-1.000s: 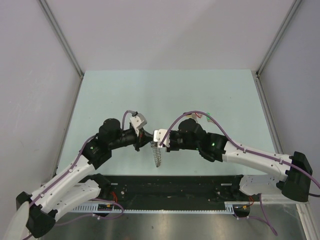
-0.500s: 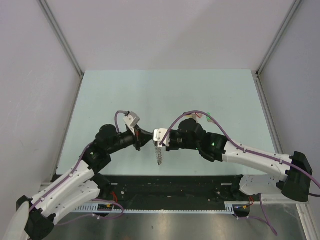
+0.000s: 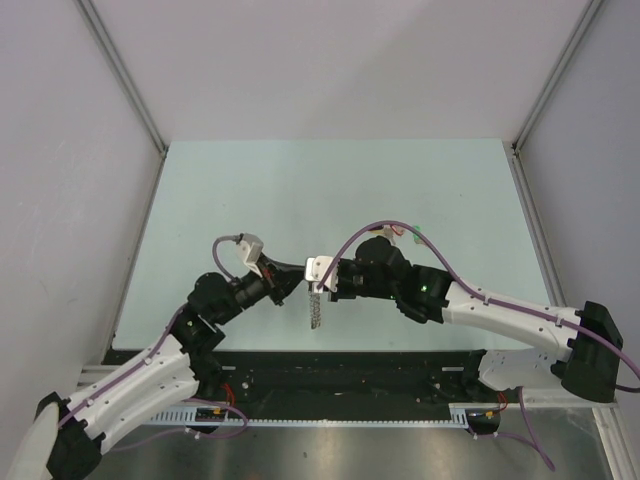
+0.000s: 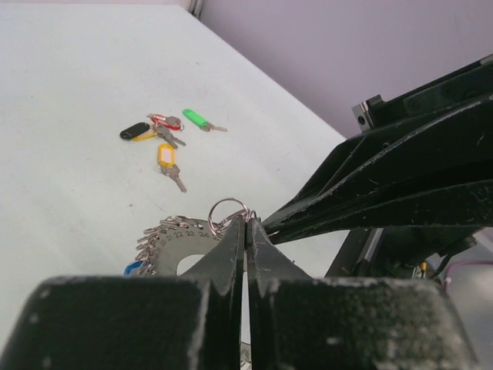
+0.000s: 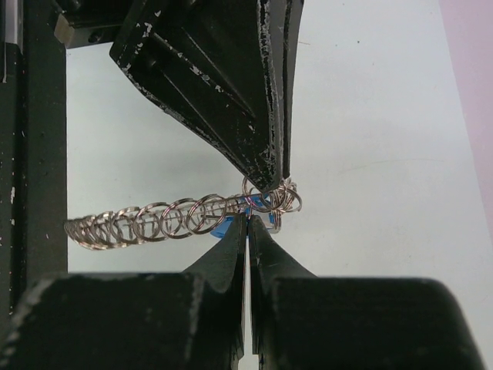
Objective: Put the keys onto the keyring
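In the top external view, your two arms meet over the near middle of the pale green table (image 3: 400, 190). The left gripper (image 3: 300, 284) and the right gripper (image 3: 318, 290) come tip to tip, and the flexible grey keyring of many small wire loops (image 3: 316, 310) hangs down from where they meet, clear of the table surface. You cannot make out the jaws themselves from up here.

In the left wrist view, your left gripper (image 4: 248, 231) has its fingers pressed together, pinching a small round wire loop at the edge of the keyring (image 4: 173, 240). The right gripper (image 4: 266, 225) reaches in from the right, its black fingers tapering to the same spot. A blue-headed key (image 4: 132, 269) shows at the ring's lower left. Well beyond it, loose keys lie close together on the table: a green-headed key (image 4: 196, 118), a black-headed key (image 4: 135, 130), a red-headed key (image 4: 163, 120) and a yellow-headed key (image 4: 166, 154).

In the right wrist view, your right gripper (image 5: 247, 225) is closed too, its tips nipping the loops of the keyring (image 5: 166, 221), which stretches away to the left as a row of overlapping rings. The left gripper (image 5: 269, 179) comes in from above, its tips at the same bunch of loops. A bit of blue plastic (image 5: 223, 228) shows just behind the ring beside your fingertips.
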Robot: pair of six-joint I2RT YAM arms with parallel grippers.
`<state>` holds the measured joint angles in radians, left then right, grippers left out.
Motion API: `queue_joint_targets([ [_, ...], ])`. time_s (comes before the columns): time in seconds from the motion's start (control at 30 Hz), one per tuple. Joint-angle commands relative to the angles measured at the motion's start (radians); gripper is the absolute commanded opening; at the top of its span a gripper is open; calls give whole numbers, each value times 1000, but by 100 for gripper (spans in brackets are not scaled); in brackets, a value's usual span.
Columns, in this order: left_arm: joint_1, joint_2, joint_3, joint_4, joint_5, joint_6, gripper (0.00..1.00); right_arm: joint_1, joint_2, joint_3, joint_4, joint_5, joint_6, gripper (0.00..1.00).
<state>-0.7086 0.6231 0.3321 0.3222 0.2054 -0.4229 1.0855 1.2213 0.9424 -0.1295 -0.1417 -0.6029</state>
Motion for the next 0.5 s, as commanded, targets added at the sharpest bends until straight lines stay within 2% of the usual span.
queue_joint_targets([
  [0.0,-3,-29,-34,267,-67,-83,3,17,-3,21,22,-35,6,0],
  [0.03,-3,-29,-39,276,-64,-88,15,19,-5,22,21,-35,6,0],
  [0.13,-2,-39,-51,281,-63,-103,35,19,-16,21,19,-29,-1,0],
  [0.33,1,-97,-45,186,-100,-64,45,19,-51,22,-2,-22,-27,0],
  [0.47,20,-125,24,8,-71,36,51,17,-66,21,-15,-19,-49,0],
])
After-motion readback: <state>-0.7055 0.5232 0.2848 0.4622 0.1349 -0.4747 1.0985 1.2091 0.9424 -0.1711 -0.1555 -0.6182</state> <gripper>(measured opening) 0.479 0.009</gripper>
